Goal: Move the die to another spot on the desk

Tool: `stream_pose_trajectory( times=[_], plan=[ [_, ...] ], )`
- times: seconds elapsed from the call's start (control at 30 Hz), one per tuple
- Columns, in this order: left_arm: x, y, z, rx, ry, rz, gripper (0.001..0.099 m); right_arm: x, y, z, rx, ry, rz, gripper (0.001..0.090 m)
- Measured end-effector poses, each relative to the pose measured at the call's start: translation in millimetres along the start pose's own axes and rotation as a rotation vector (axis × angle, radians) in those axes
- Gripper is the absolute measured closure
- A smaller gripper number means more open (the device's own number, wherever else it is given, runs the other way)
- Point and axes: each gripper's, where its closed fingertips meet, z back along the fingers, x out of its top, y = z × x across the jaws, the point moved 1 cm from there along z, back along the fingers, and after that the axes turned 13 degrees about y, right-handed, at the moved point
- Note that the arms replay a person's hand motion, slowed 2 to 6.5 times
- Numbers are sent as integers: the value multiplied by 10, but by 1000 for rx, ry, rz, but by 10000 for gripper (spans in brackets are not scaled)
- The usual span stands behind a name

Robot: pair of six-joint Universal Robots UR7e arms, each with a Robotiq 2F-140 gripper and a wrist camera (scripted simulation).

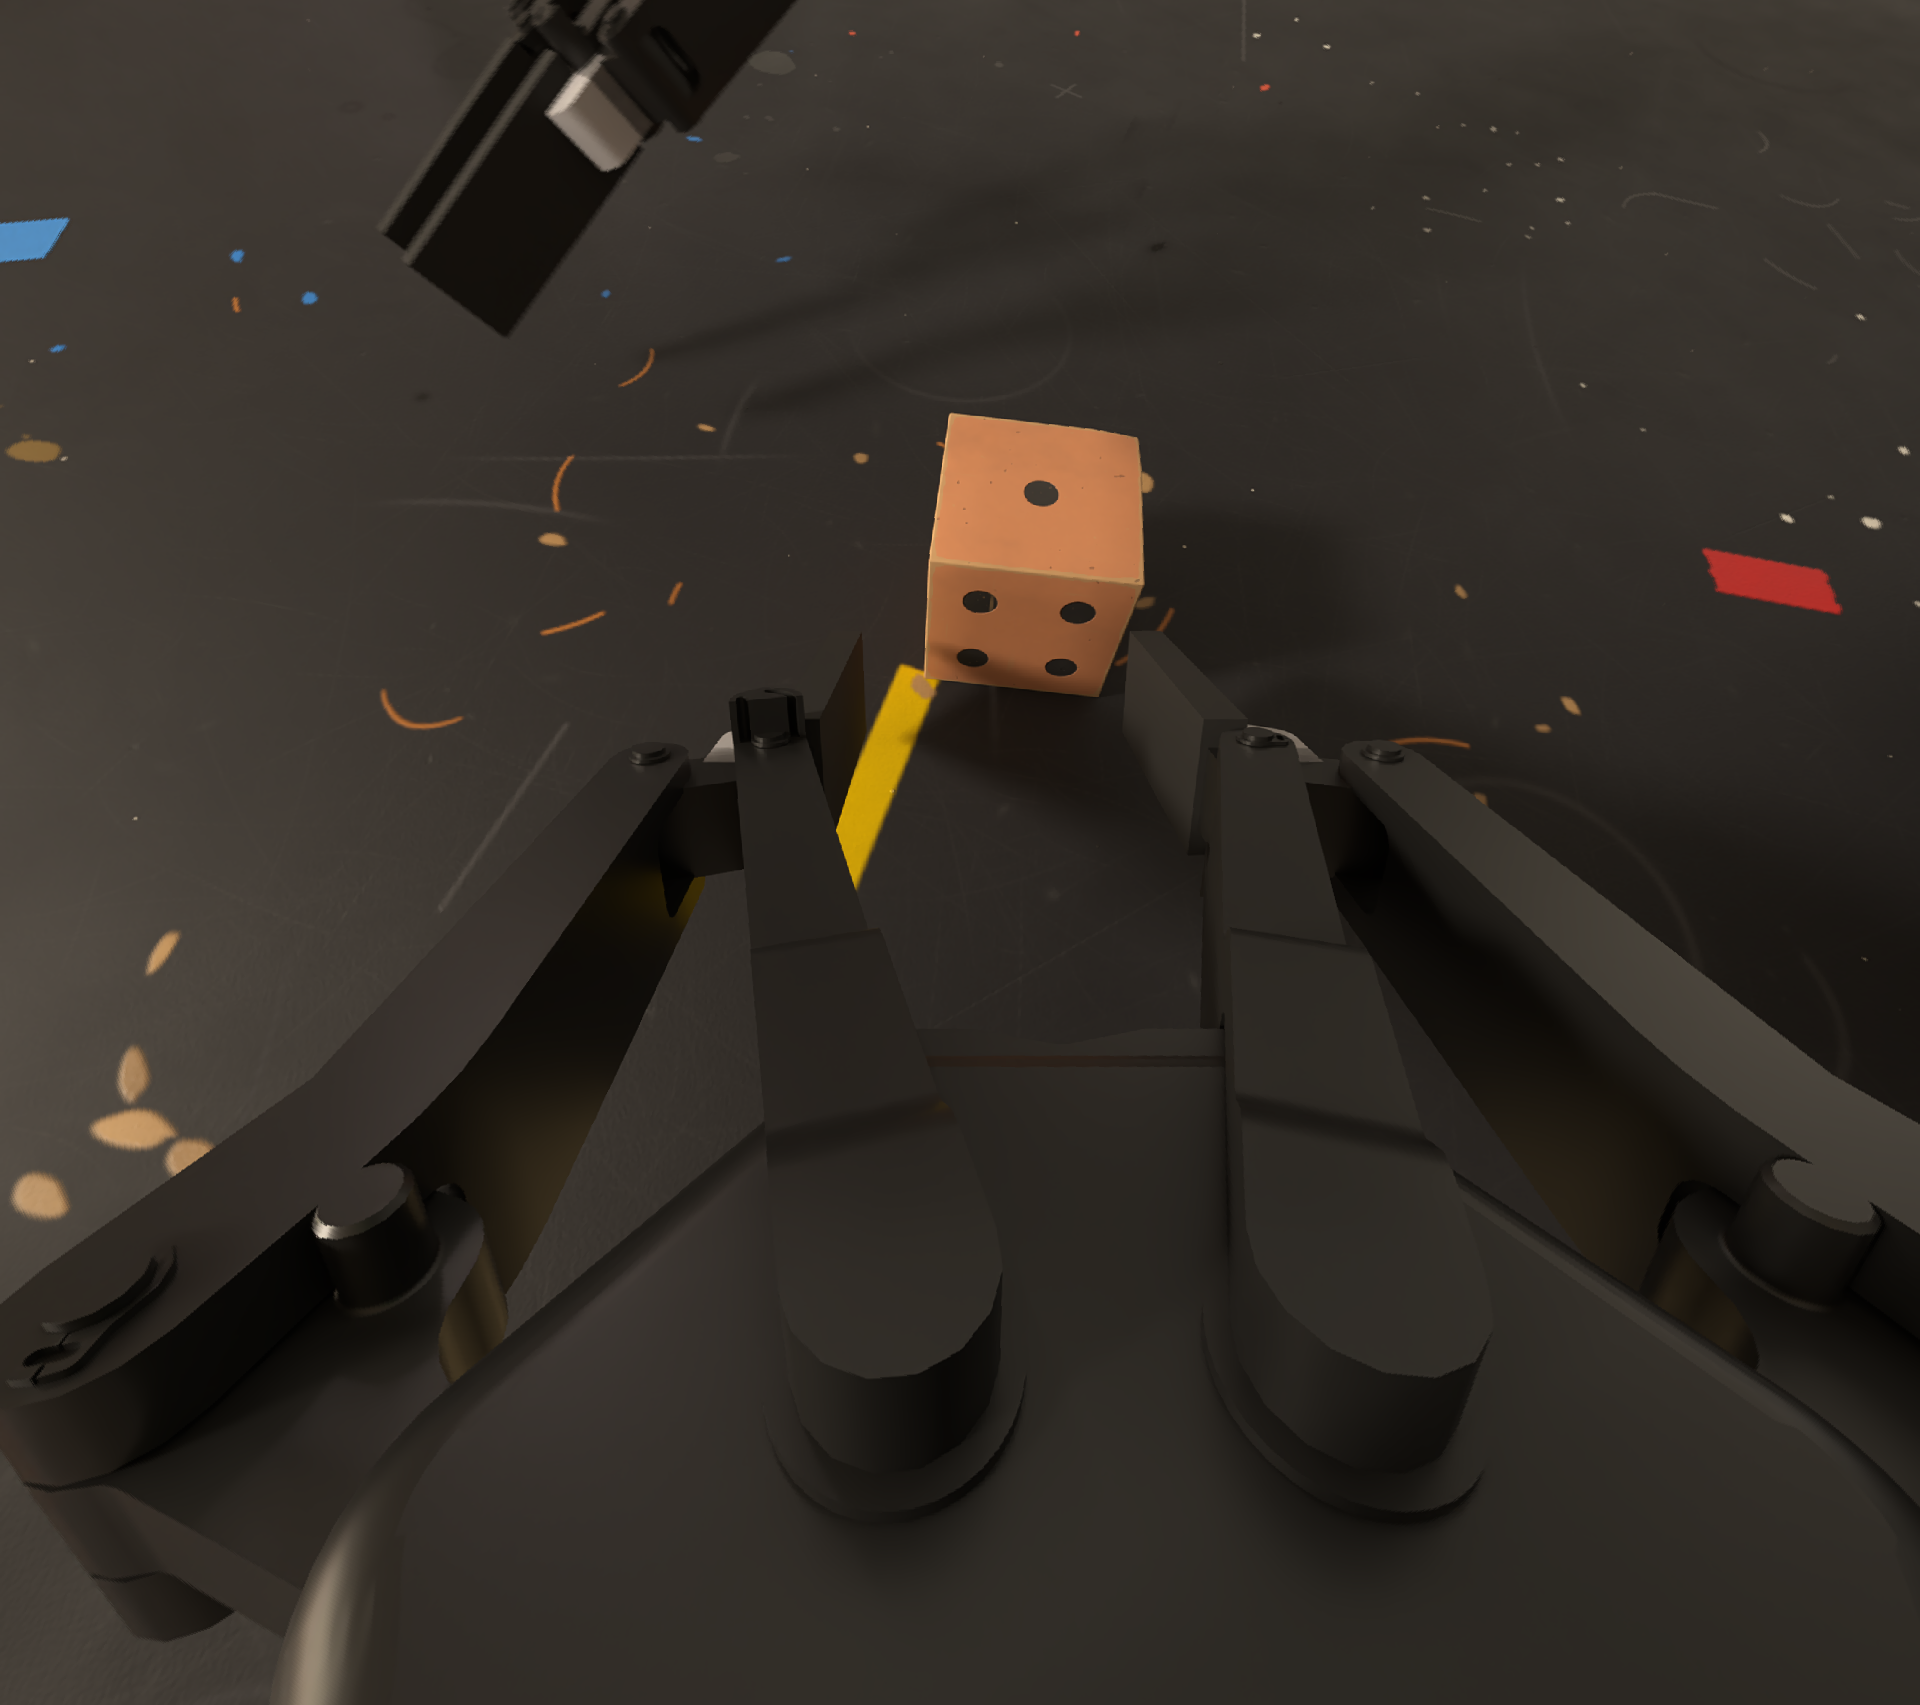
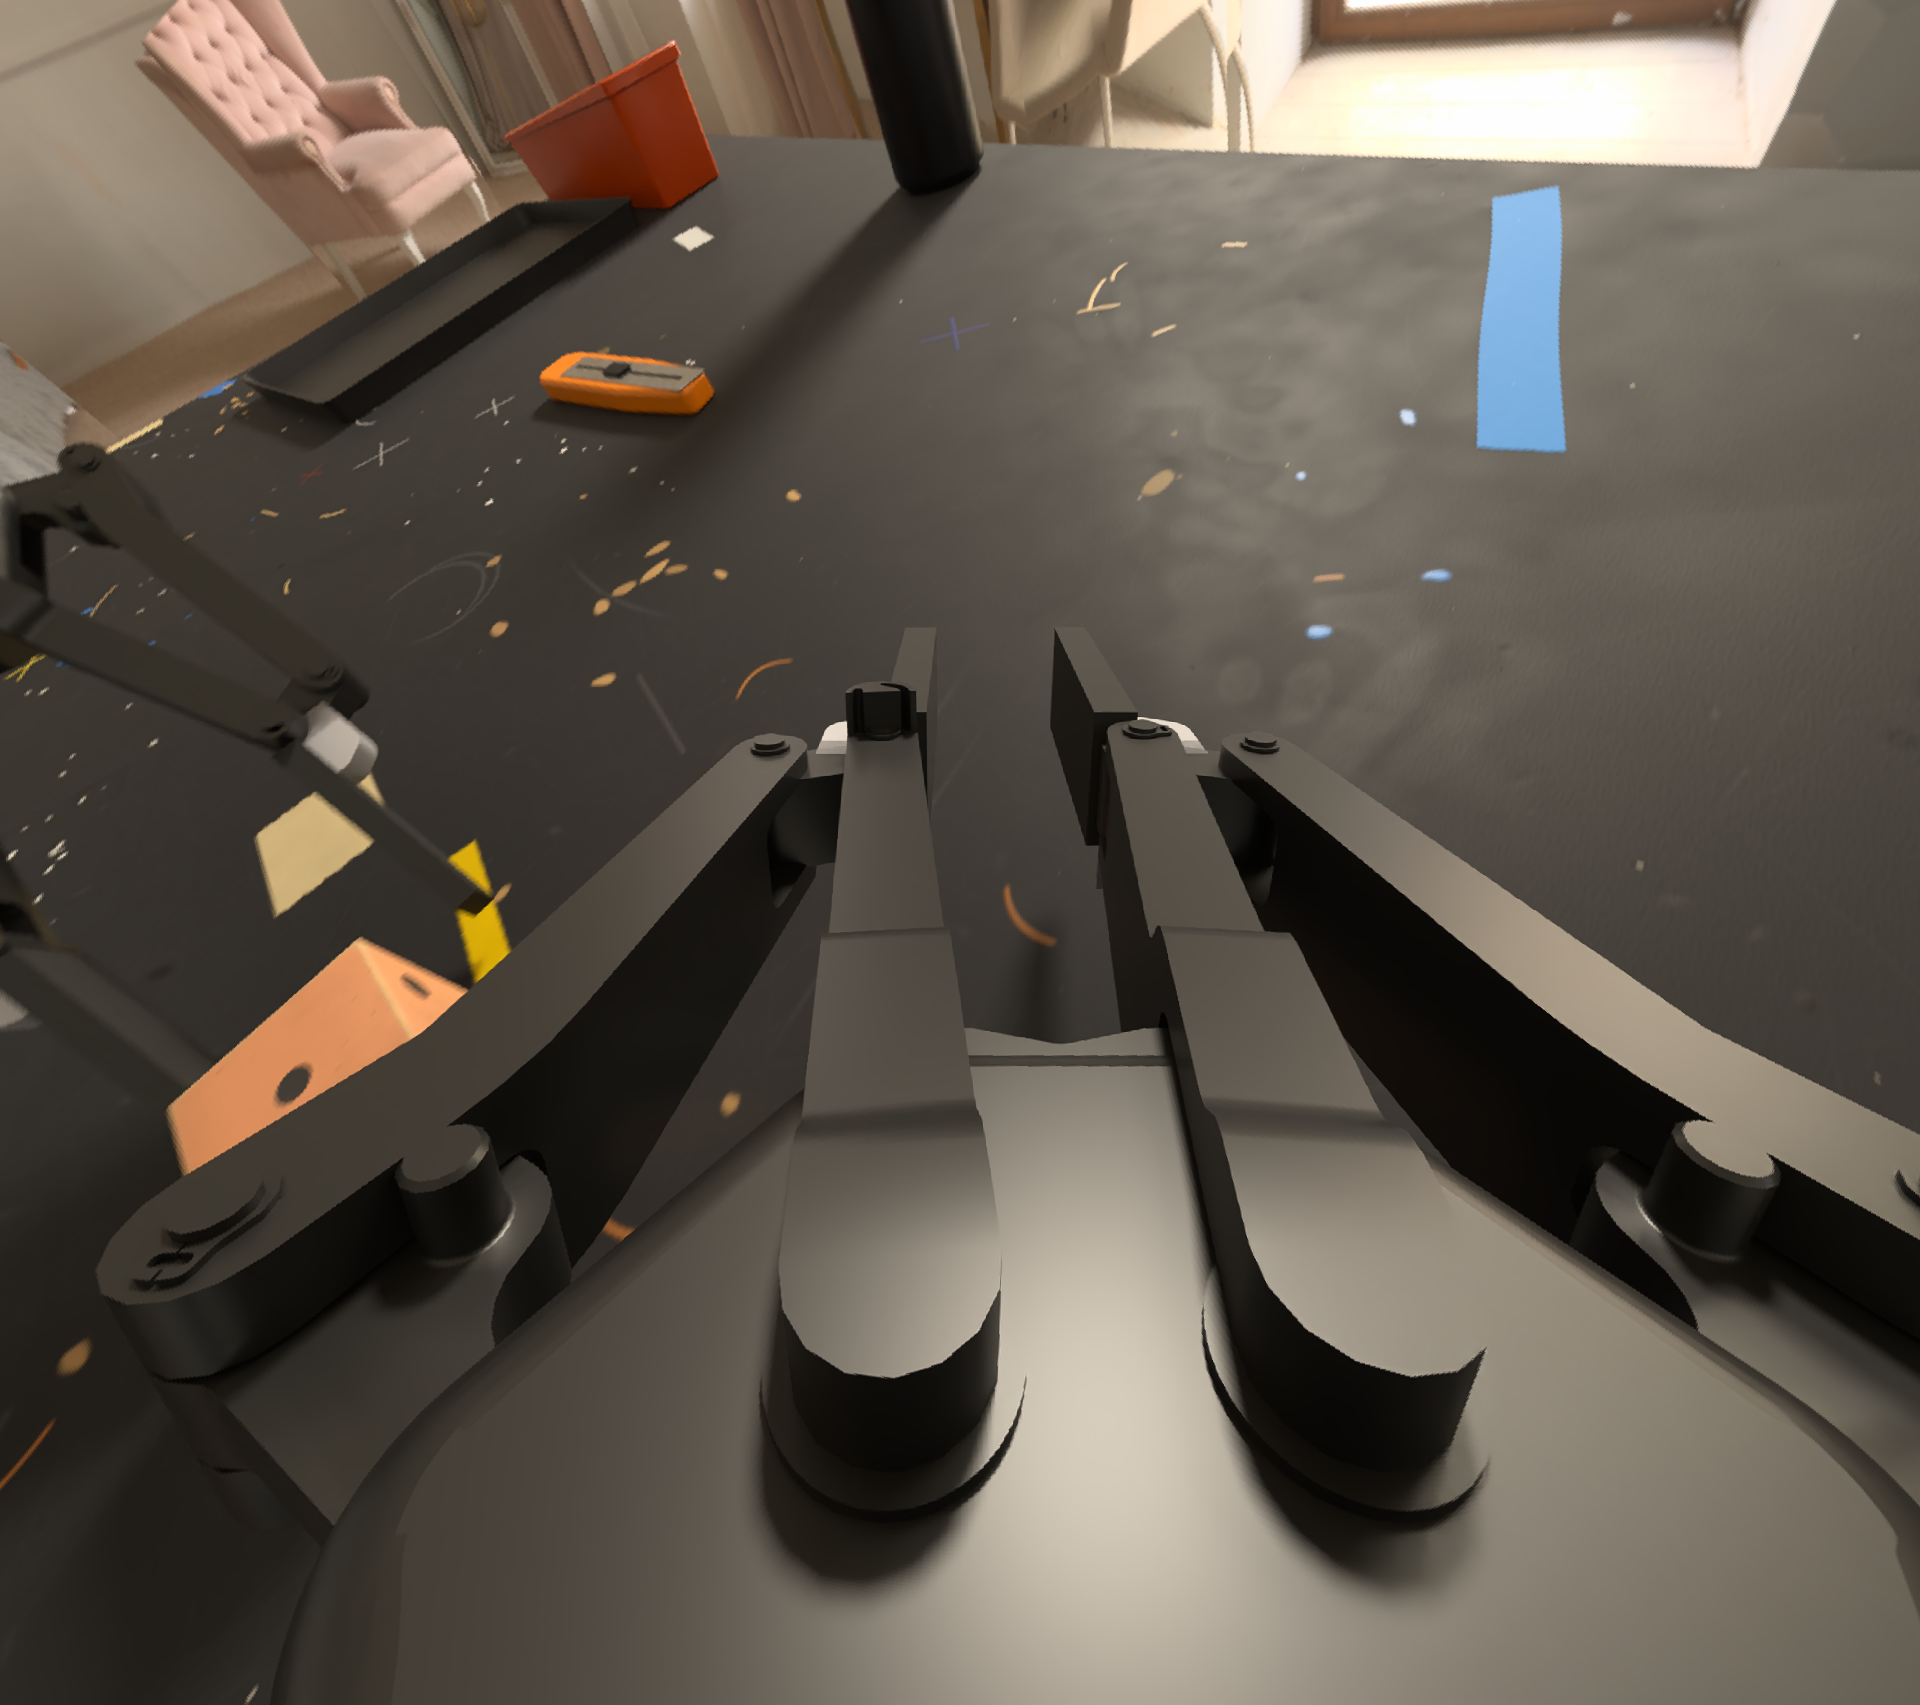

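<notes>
**Die not yet gripped; my left jaws are lined up on it**

The die (image 1: 1034, 554) sits on the dark desk (image 1: 1455, 305), an orange cube with one pip up and four pips facing my left wrist camera. One lower corner touches the end of a yellow tape strip (image 1: 878, 782). As I judge it, the move has not begun: the die rests flat on the desk, so the grasp, lift, carry and set-down all remain.

My left gripper (image 1: 997, 668) is low and close behind the die. Its jaws stand at a middling gap, a little wider than the die. The right-hand finger (image 1: 1169, 689) reaches just beside the die's lower right edge; the left-hand one is off to the other side. I cannot tell whether either pad touches it, but the die lies mostly beyond the tips, not yet between them. I hold nothing here.

My right gripper (image 2: 992, 679) hangs above bare desk with its jaws narrow, a slim gap between the pads, and nothing in them. The die (image 2: 312, 1053) lies well off to its lower left. In my left wrist view its fingers (image 1: 488, 221) hover well apart from the die.
</notes>
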Motion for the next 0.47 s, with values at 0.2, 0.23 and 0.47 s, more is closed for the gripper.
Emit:
stream_pose_trajectory(
  times=[0.2,0.23,0.47],
  plan=[
    [1,3,2,-13,0,6,348,238,-175,-173,-21,-6,18,530],
    [-1,1,0,-14,2,4,351,264,-192,-201,-16,-2,16,527],
    [-8,-15,-13,-18,12,-8,358,431,-238,-302,77,-29,-68,510]
  ],
)
